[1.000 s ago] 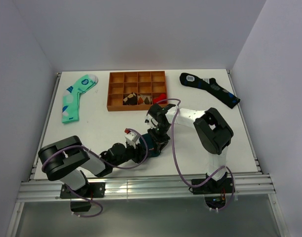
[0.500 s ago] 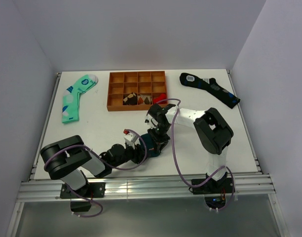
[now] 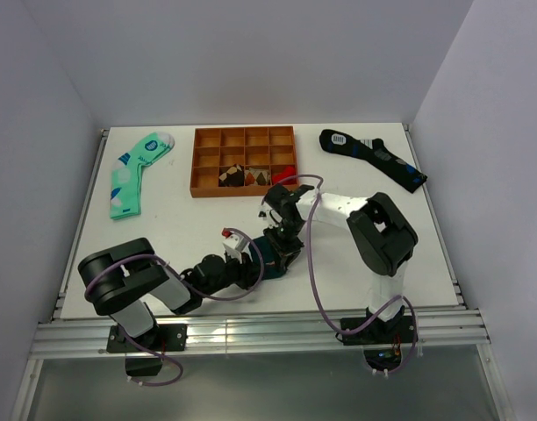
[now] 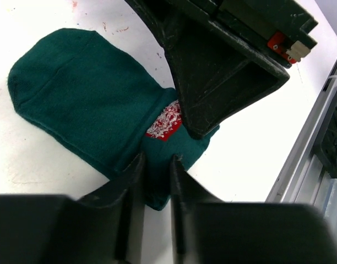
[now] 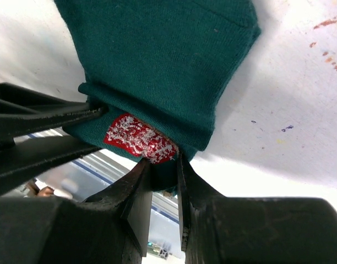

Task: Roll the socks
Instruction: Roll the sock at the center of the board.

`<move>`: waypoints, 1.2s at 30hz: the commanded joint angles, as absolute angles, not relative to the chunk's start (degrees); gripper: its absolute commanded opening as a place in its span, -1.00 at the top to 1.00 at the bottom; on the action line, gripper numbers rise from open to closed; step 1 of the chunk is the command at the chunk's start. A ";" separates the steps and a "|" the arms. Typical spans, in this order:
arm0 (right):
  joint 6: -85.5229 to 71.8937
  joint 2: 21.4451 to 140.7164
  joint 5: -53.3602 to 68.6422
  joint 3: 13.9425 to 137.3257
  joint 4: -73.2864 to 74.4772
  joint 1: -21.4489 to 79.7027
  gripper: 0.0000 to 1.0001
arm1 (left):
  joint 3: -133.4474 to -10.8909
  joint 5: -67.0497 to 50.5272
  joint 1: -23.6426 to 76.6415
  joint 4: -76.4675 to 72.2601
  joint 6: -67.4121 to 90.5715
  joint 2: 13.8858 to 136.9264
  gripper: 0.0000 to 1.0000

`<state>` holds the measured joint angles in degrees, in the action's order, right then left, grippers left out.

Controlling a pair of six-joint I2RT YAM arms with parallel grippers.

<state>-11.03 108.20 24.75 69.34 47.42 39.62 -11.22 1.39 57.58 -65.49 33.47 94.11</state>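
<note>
**Q:** Jaws first: how do they stand on each arm?

**A:** Both pairs are nearly pressed together, and each pinches cloth. The left gripper nips the folded edge of the socks, with teal fabric filling the thin gap between its fingers. The right gripper pinches the same folded end from the opposite side, just beside a small red-and-white figure on the fabric.

**Q:** Where are the socks?

**A:** They lie on the white surface, on the arm-base side of the orange compartment tray, below its right half and apart from it. Seen from overhead, the two grippers meet over them, so only a sliver of teal shows.

**Q:** How do they lie?

**A:** The wrist views show dark teal-green fabric lying flat. One rounded end is spread on the surface. The other end is folded over on itself, right where the jaws hold it. The red figure sits at that fold.

**Q:** What else is around the tray?

**A:** A mint-green sock lies to the tray's left, well apart from it. A black sock with blue patches lies to its right. Small dark pieces sit in the tray's near row of compartments.
</note>
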 commanded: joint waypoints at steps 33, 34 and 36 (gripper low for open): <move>-20.64 76.57 13.18 47.74 14.10 39.38 -0.02 | -23.02 -10.98 53.26 -17.86 47.20 88.95 0.99; -21.09 75.25 13.01 45.46 12.50 39.29 -0.02 | -23.55 -11.16 52.39 -13.67 47.02 88.60 0.99; -21.97 72.96 13.88 42.55 6.70 39.37 -0.03 | -24.78 -13.26 51.16 -10.56 46.32 87.81 0.99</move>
<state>-19.94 76.40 14.57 45.87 16.93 39.59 -24.95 -9.87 52.49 -29.52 47.75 87.57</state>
